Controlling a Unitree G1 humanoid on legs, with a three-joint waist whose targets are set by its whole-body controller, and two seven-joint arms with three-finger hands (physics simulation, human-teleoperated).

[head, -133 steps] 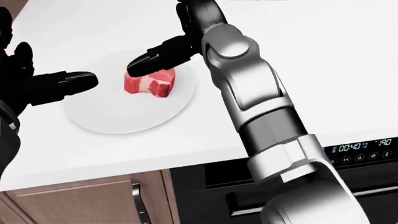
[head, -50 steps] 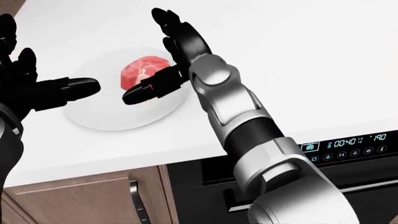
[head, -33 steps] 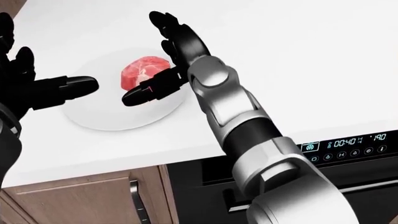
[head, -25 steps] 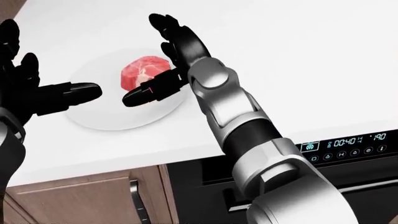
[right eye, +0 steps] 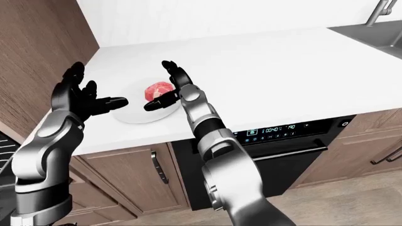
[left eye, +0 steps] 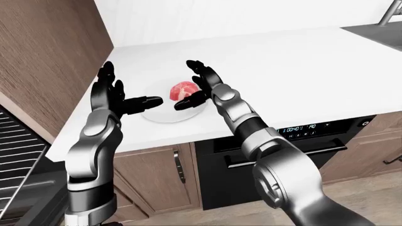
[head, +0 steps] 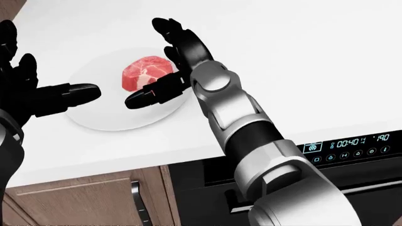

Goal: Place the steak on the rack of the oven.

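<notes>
Since 2.7 s ago the right hand [head: 164, 61] has drawn off the top of the steak [head: 145, 71] and now stands just to its right in the head view; the steak itself has turned, showing a rounder, marbled face. Over the last half second almost nothing shifts.

Steak: sits on the white plate [head: 107, 117], upper centre-left of the head view, toward the plate's upper right part. Plate lies flat on the white bench [head: 301, 70].

Right hand: released, fingers spread upward, thumb [head: 149, 95] pointing left across the plate just below the steak. Whether the thumb touches the meat cannot be told; nothing is grasped.

Left hand [head: 28, 92]: at the left edge of the head view, also released, one finger [head: 75, 92] stretched rightward over the plate's left rim, well apart from the steak.

Lower right of the head view: black oven [head: 207, 188] under the bench, its lit display [head: 358, 142] reading digits. A wooden cabinet door [head: 81, 202] with a dark handle [head: 139, 200] is lower left. In the left-eye view, wire racks [left eye: 15, 155] show at the far left edge beside a tall wood panel [left eye: 44, 56].
</notes>
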